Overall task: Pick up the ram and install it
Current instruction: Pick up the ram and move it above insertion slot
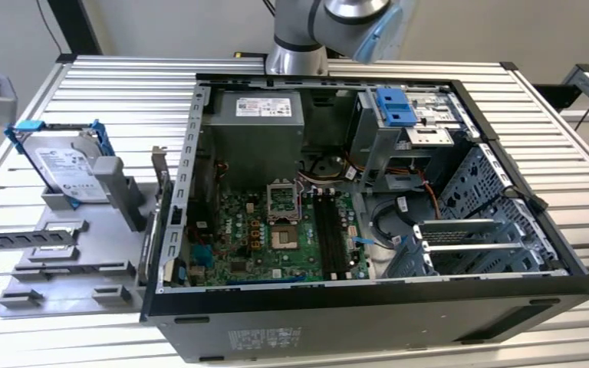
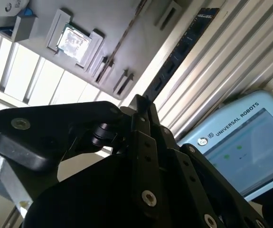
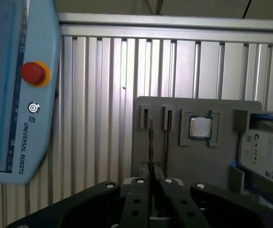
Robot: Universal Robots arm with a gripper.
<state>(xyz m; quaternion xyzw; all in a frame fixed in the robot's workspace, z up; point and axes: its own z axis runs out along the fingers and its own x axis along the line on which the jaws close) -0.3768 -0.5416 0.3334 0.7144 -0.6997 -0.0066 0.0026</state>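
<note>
The ram (image 2: pixel 181 50) is a long dark stick with blue patches, held in my gripper's fingertips, clear of a grey fixture (image 2: pixel 127 28). The first wrist view shows it edge-on as a thin dark line (image 3: pixel 150 142) running from between my fingertips. My gripper (image 3: pixel 153 173) is holding it, with the tips (image 2: pixel 140 105) at the stick's near end. Its black fingers (image 3: pixel 143 194) lie close together, with the stick between them. The motherboard's black slots (image 1: pixel 325 230) lie inside the open computer case (image 1: pixel 499 284).
The fixture (image 1: pixel 59 276) holds a silver hard drive in a blue bracket (image 1: pixel 64 165) and a processor chip (image 3: pixel 200 127). A teach pendant with a red button (image 3: pixel 34 72) lies on the slatted table (image 1: pixel 110 100). The arm (image 1: pixel 305 31) rises behind the case.
</note>
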